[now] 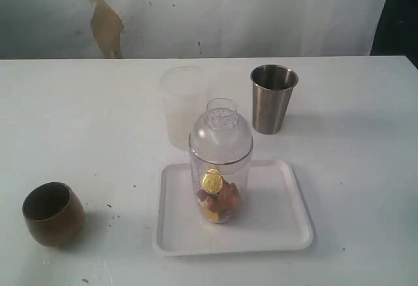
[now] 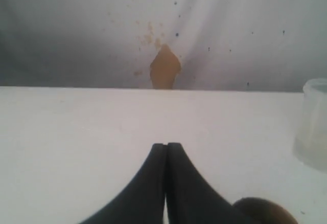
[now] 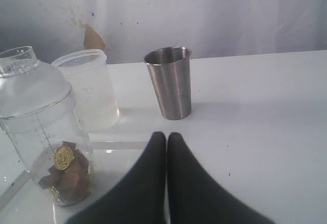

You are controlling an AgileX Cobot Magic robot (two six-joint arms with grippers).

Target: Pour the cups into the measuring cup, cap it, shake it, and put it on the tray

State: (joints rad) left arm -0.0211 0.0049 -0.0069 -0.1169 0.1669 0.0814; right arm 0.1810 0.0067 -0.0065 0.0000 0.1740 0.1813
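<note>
- One squat brown wooden-looking cup (image 1: 52, 213) is standing upright on the white table (image 1: 366, 155) at the far left, well apart from everything else, its mouth facing up.
- One frosted whitish cup (image 1: 181, 106) is standing upright left of centre, behind the tray and just off its far rim.
- One clear measuring cup (image 1: 220, 162) is standing upright on the tray, near its middle. It is wearing a domed, see-through cap (image 1: 221, 129) with a narrow open neck on top.
- A small heap of brown and reddish pieces (image 1: 221, 204) is lying at the bottom of the measuring cup, with one round gold disc (image 1: 211, 182) showing against the wall (what the pieces are I cannot tell).
- One flat white tray (image 1: 287, 227) is lying at centre front, carrying only the measuring cup.
- One shiny steel tumbler (image 1: 273, 98) is standing upright behind the tray's far right corner, apart from it, mouth up.
- That is making four vessels and one tray in all.
- The left gripper (image 2: 166, 146) is held level, well above table height, with its two black fingers (image 2: 153, 173) pressed together, nothing between them; the brown cup is showing just beside it in the left wrist view.
- The right gripper (image 3: 166, 134) is likewise keeping its two black fingers (image 3: 184, 173) closed tip to tip and empty, short of the tray, touching neither the measuring cup nor the steel tumbler beyond.
</note>
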